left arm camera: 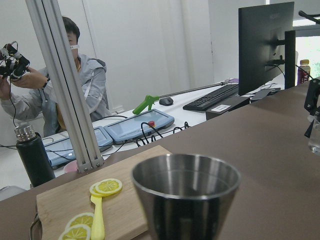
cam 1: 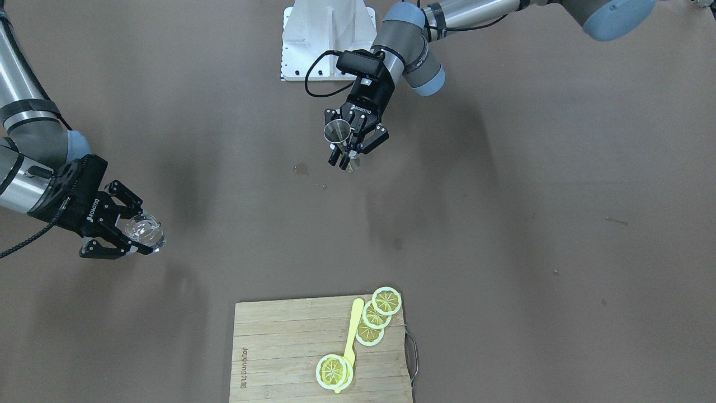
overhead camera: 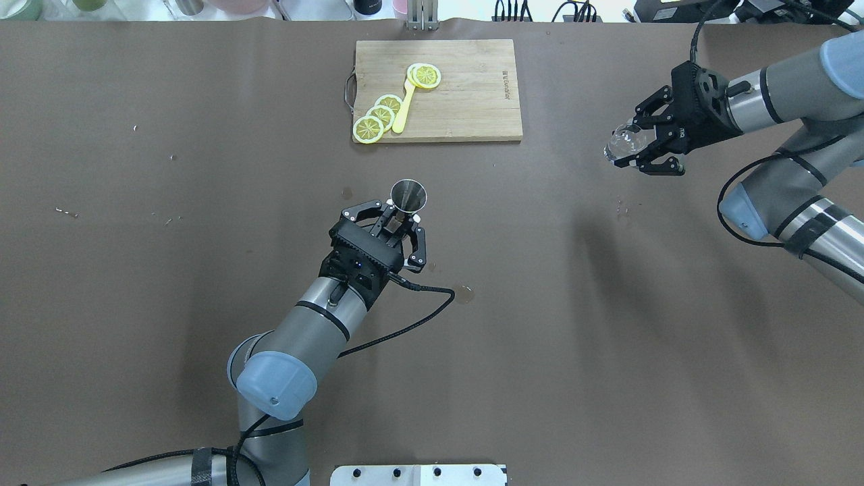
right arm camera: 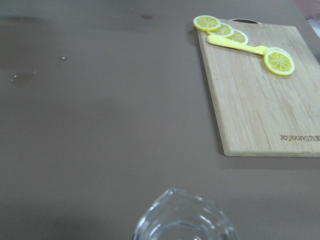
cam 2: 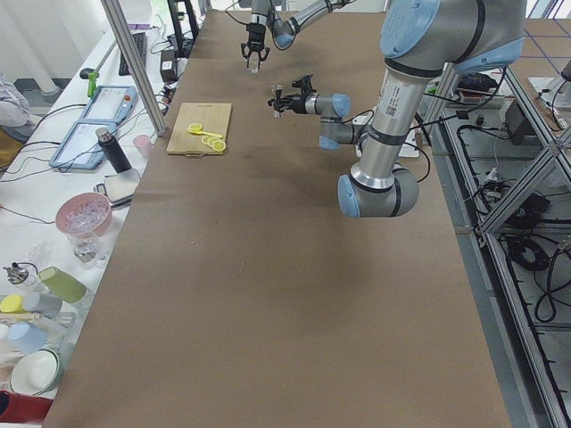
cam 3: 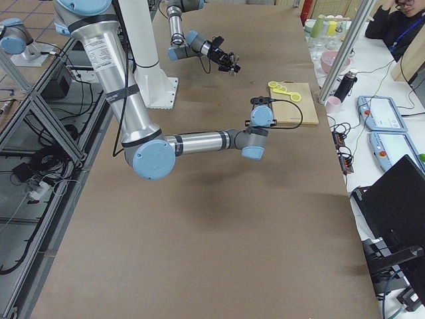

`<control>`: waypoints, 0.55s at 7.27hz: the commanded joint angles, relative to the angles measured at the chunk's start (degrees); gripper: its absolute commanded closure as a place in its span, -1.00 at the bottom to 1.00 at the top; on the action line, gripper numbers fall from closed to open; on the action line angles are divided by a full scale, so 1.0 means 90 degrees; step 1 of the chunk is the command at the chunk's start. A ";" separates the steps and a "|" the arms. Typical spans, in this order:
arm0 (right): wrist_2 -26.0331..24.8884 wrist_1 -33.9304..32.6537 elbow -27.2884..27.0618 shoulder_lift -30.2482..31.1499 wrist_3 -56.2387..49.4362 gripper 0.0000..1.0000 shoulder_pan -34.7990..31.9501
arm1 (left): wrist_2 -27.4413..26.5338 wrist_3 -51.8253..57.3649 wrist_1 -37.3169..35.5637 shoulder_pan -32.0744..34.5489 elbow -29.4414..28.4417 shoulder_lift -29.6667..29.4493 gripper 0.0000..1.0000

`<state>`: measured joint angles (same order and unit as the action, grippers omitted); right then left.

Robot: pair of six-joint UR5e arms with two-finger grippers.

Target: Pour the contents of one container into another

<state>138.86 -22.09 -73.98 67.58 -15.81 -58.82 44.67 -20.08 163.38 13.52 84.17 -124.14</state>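
Tumbler (cam 1: 144,232), clear glass, is clamped between the right jaws and lifted off the surface (cam 1: 503,235), with its shadow below. The jaws pinch its sides. Its mouth faces roughly up, but the exact tilt is hard to tell. Contents of the tumbler: cannot tell, the glass is too reflective. Jigger (overhead camera: 408,196), a grey steel hourglass, is grasped by the left jaws around its narrow waist, upright, wide open cone on top, also off the surface. The left wrist view shows the jigger's upper cup right in front of the jaws, its inside dark. Right jaws and left jaws are well apart, with the tumbler far off to the side of the jigger. Right arm (cam 1: 28,129) comes in low, its jaws angled steeply down; left arm (overhead camera: 317,324) reaches forward from the base. Wooden cutting board (overhead camera: 466,94) lies ahead of the left jaws, past the jigger and apart from it. Lemon slices (overhead camera: 380,116) overlap in a row at the board end farther from the right jaws. Two more slices rest on the broad end of a yellow utensil (overhead camera: 402,115). Wet spot (overhead camera: 463,293) on the surface near the left jaws, on the side toward the right jaws. Smaller drops (overhead camera: 622,214) lie near the right jaws. Person (left arm camera: 85,90) sits at a desk beyond the board, holding a small device up.
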 commanded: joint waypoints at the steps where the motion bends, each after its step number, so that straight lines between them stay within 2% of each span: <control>1: 0.0021 -0.0688 -0.0498 0.0021 0.0028 1.00 0.0002 | 0.0017 0.0083 0.0244 -0.0037 -0.0133 -0.0034 1.00; 4: -0.0076 -0.0964 -0.1134 -0.0057 0.0485 1.00 0.0256 | 0.0095 0.0112 0.0293 -0.0008 -0.0249 -0.0277 1.00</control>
<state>138.60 -30.22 -82.22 67.29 -13.56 -57.47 45.31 -19.15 165.85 13.25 82.71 -125.35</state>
